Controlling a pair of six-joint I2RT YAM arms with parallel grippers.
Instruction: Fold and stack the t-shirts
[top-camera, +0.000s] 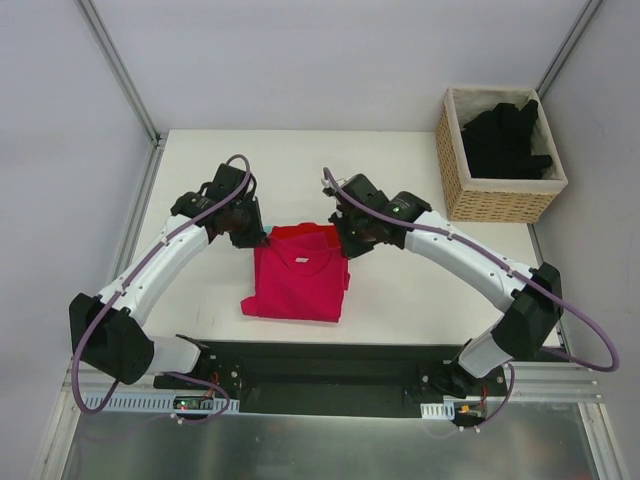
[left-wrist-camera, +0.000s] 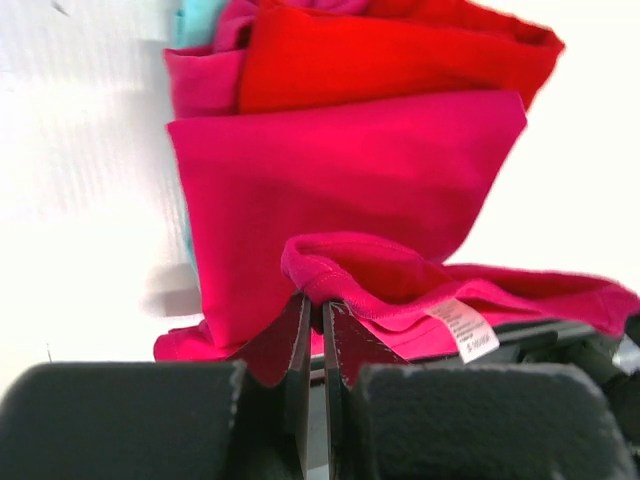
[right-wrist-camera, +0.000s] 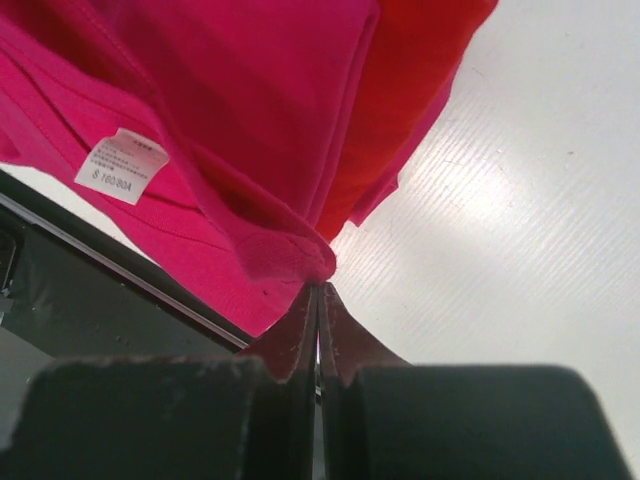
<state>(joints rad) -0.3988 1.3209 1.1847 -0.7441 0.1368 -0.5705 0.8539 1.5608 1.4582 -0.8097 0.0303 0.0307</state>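
A magenta-pink t-shirt (top-camera: 298, 278) hangs from both my grippers over the white table, above a brighter red t-shirt (top-camera: 300, 232) whose far edge peeks out. My left gripper (top-camera: 258, 238) is shut on the pink shirt's far left corner, and in the left wrist view the fingertips (left-wrist-camera: 300, 312) pinch its hem beside the white label (left-wrist-camera: 465, 328). My right gripper (top-camera: 346, 246) is shut on the far right corner, and its fingertips (right-wrist-camera: 308, 300) nip a fold of pink cloth (right-wrist-camera: 250, 120). Red cloth (right-wrist-camera: 410, 90) shows under the pink cloth.
A woven wicker basket (top-camera: 465, 185) at the far right corner of the table holds several black t-shirts (top-camera: 505, 138). A strip of teal cloth (left-wrist-camera: 195, 20) shows at the edge of the stack. A black rail (top-camera: 330, 365) runs along the near table edge.
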